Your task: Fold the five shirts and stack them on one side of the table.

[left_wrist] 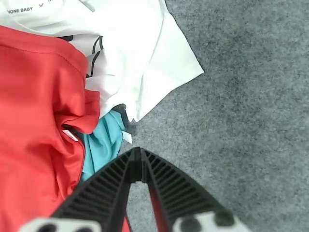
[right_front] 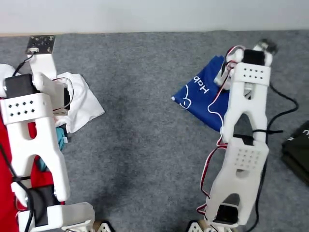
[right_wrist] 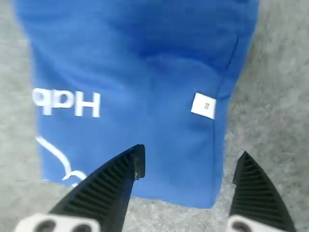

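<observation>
A folded blue shirt (right_front: pixel 202 99) with white print lies at the back right of the grey table; the right arm stands over its far edge. In the right wrist view my right gripper (right_wrist: pixel 190 166) is open just above the blue shirt (right_wrist: pixel 145 67), near its white tag (right_wrist: pixel 203 106). At the left lie a white shirt (right_front: pixel 82 99), a red shirt (right_front: pixel 5 164) and a teal shirt (right_front: pixel 62 137), bunched together. My left gripper (left_wrist: pixel 141 157) is shut with nothing in it, above the edge of the teal shirt (left_wrist: pixel 104 140), beside the red shirt (left_wrist: pixel 34 111) and white shirt (left_wrist: pixel 130 53).
A dark shirt (right_front: pixel 298 150) lies at the right edge of the table. A small black board (right_front: pixel 40 44) with a white bracket sits at the back left. The grey carpet-like table top (right_front: pixel 140 145) stretches between the two arms.
</observation>
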`<state>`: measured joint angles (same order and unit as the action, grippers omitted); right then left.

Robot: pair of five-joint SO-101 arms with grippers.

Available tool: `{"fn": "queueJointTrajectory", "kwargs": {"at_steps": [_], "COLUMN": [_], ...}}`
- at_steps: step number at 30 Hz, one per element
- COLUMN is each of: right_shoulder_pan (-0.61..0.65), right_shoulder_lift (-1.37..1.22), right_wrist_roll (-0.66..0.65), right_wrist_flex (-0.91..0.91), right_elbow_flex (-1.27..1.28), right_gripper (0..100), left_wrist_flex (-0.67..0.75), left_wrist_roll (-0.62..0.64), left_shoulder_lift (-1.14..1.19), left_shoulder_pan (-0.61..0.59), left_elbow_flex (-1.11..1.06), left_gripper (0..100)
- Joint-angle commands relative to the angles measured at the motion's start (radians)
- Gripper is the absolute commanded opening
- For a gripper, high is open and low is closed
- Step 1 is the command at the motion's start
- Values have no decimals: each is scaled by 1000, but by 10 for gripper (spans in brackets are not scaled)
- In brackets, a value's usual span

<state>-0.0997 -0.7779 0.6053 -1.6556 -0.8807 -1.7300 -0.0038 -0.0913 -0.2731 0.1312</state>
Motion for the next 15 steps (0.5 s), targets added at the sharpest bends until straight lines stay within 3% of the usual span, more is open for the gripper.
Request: {"fn": "queueJointTrajectory", "kwargs": {"at_steps": [1, 10, 15], "right_shoulder_pan": [5, 8, 12], "right_shoulder_lift": [-24, -117, -160], "right_wrist_roll": [17, 5, -8], "right_wrist_flex": [19, 147, 183], "right_elbow_flex": [-58, -58, -58], "right_gripper": [302, 308, 388], "left_wrist_flex": [-23, -23, -23], "left_wrist_roll": [2, 2, 2], "left_shoulder_lift": [-48, -48, -48], "left_shoulder_pan": [5, 5, 0], "left_elbow_flex": [7, 7, 7], "left_gripper": [4, 4, 4]}}
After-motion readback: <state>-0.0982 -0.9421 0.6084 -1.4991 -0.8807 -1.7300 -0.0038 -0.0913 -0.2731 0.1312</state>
